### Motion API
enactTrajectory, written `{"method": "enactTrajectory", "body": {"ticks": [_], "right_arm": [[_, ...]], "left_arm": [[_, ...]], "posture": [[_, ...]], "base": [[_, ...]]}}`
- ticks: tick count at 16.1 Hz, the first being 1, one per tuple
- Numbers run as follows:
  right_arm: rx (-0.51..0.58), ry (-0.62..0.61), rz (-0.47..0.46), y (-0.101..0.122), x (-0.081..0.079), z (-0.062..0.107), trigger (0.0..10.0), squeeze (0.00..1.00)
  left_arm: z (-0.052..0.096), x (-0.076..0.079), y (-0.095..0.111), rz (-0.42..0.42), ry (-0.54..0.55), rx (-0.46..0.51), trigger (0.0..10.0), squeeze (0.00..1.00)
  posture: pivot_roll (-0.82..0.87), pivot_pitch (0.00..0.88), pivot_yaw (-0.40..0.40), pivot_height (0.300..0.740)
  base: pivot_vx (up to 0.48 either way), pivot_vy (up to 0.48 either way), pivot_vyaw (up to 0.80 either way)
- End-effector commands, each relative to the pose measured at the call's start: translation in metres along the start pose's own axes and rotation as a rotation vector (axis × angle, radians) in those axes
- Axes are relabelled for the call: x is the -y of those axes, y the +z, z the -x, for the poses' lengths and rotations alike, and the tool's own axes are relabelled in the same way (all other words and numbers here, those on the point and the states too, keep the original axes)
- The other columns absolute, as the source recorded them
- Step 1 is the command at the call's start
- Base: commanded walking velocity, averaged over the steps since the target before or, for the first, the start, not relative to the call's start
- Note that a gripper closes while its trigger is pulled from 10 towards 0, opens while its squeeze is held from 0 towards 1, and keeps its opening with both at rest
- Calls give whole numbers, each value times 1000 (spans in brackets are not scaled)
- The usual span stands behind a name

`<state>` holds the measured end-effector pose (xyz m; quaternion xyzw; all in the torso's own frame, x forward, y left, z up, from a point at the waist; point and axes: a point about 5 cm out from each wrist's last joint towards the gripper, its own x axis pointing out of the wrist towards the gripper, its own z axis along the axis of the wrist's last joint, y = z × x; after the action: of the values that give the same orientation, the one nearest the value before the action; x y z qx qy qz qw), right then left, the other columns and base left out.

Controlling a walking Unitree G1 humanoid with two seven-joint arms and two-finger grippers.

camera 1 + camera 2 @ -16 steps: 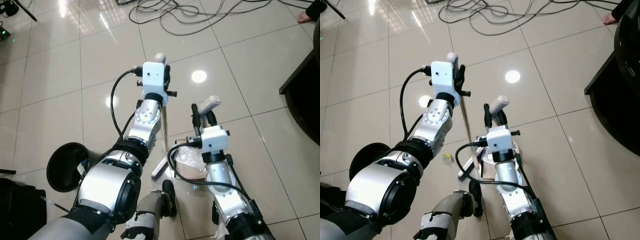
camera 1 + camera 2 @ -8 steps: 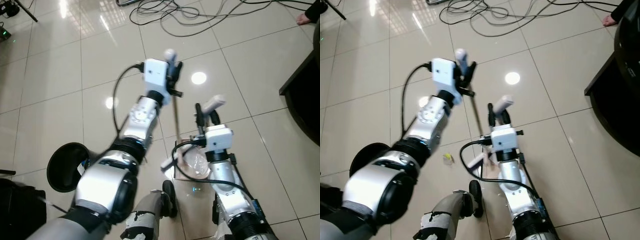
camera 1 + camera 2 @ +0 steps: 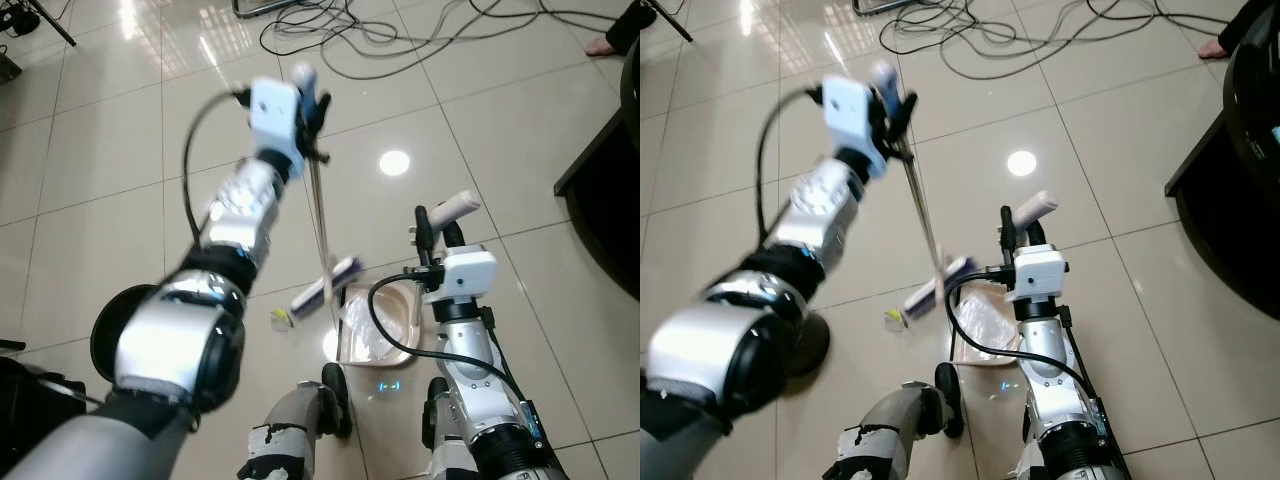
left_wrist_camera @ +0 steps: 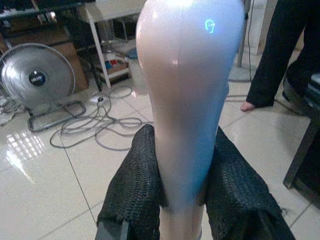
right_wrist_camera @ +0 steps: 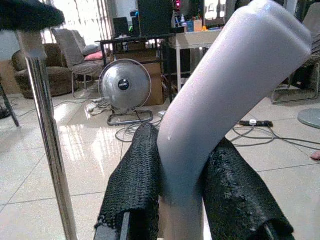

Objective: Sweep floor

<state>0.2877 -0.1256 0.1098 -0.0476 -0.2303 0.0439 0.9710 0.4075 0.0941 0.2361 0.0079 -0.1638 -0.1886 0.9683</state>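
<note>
The broom (image 3: 318,215) stands slanted on the tiles, its head (image 3: 325,285) just beside the dustpan (image 3: 385,330), which already holds crumpled plastic (image 3: 365,325). A small yellow scrap (image 3: 281,318) lies near the head, on the side away from the pan. The left gripper (image 3: 310,95) is clamped on the broom's top; the right gripper (image 3: 440,225) is clamped on the dustpan handle (image 3: 460,205). I'd worry that a hard stroke flicks the scrap past the pan, or knocks the pan and spills the plastic. Cables (image 3: 400,30) lie well apart.
</note>
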Motion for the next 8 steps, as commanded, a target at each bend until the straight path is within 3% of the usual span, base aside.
{"method": "enactTrajectory", "body": {"ticks": [1, 5, 8], "right_arm": [[25, -15, -29, 3, 3, 2, 10000, 0], [63, -91, -38, 13, 22, 2, 10000, 0], [98, -175, -70, 26, 38, 5, 10000, 0]], "left_arm": [[0, -17, 9, -19, 26, 3, 10000, 0], [4, -50, 21, -105, 34, -38, 10000, 0], [23, -75, 15, -200, 4, -88, 10000, 0]], "posture": [[62, 195, 176, 740], [54, 149, 160, 740], [49, 108, 146, 740]], "base": [[0, 0, 0], [0, 0, 0], [0, 0, 0]]}}
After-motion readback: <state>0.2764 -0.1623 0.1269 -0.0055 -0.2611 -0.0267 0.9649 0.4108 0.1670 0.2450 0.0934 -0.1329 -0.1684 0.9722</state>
